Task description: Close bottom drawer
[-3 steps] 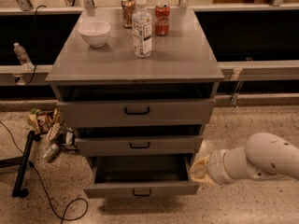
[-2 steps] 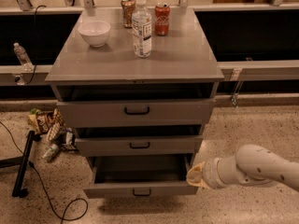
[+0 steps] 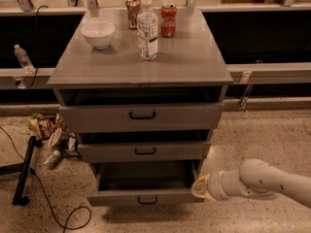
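The bottom drawer (image 3: 144, 196) is a grey metal drawer with a small black loop handle (image 3: 146, 200). It stands pulled well out, with its dark inside showing. My gripper (image 3: 200, 188) is at the end of the white arm coming in from the lower right. It sits at the drawer's front right corner, at or very close to the front. The two drawers above, the top drawer (image 3: 142, 115) and the middle drawer (image 3: 145, 151), are each pulled out a little.
On the cabinet top (image 3: 189, 62) stand a white bowl (image 3: 98, 34), a water bottle (image 3: 147, 29) and two cans (image 3: 168, 20). Snack bags and litter (image 3: 51, 135) lie on the floor at the left, beside a black stand leg (image 3: 23, 171) and a cable.
My arm has moved down and slightly leftward, so the gripper is nearer the bottom drawer's front right corner. The drawer looks as far open as before.
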Tool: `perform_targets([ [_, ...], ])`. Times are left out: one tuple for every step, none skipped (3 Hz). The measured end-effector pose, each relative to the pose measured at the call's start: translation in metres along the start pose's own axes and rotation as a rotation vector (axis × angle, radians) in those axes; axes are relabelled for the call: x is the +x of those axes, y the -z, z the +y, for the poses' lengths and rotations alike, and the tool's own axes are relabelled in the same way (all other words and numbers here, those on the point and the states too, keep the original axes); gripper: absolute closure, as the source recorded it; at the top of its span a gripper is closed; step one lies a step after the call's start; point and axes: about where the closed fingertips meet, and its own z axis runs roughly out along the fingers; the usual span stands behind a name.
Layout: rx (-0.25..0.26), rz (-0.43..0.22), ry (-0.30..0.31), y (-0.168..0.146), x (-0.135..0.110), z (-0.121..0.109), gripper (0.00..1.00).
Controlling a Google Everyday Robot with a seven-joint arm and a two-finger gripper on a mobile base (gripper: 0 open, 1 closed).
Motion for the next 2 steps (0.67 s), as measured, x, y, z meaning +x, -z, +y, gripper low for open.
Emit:
perform_targets([
  [-0.01,-0.007,-0.022,-0.02,0.016,0.002,1.0],
  [-0.035,-0.016,-0.018,-0.065,0.039,-0.005,1.0],
])
